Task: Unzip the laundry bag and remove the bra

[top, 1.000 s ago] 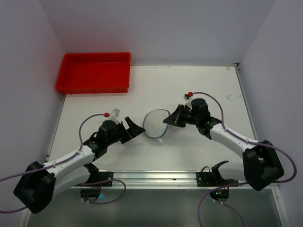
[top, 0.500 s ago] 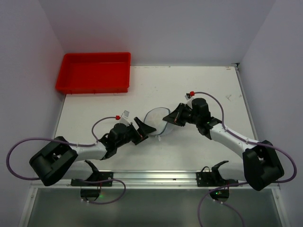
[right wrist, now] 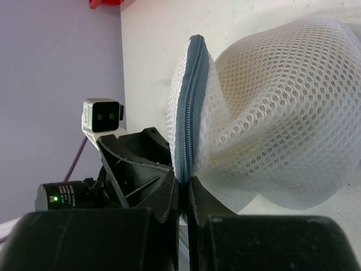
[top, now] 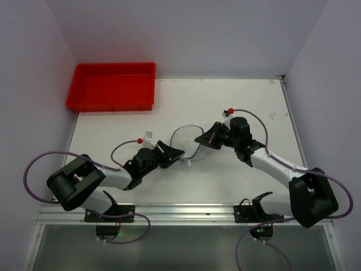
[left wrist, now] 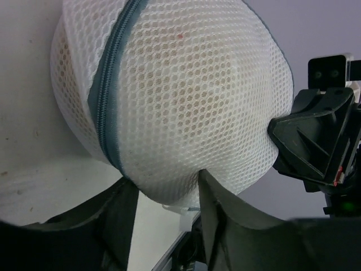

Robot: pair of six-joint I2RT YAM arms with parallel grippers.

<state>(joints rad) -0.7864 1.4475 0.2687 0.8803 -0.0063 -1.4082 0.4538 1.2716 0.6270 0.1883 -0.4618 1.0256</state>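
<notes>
The laundry bag (top: 184,140) is a white mesh dome with a grey-blue zipper band (left wrist: 106,96), held up on edge between both grippers at mid-table. My left gripper (top: 178,153) has its jaws round the bag's lower bulge (left wrist: 169,169), and both fingers (left wrist: 211,195) press into the mesh. My right gripper (top: 199,141) is shut on the zipper band (right wrist: 189,107) at the bag's right rim, fingertips pinching it (right wrist: 185,179). The bra is hidden inside; only a tan tint shows through the mesh (right wrist: 282,113).
A red tray (top: 111,86) stands at the back left. A small white tag (left wrist: 184,210) hangs under the bag. A metal rail (top: 186,210) runs along the table's near edge. Walls close in the table on the left, right and back.
My left arm has reached right to the bag, and its wide-open jaws have narrowed onto the mesh. The right gripper has stayed shut on the zipper band and has barely moved.
</notes>
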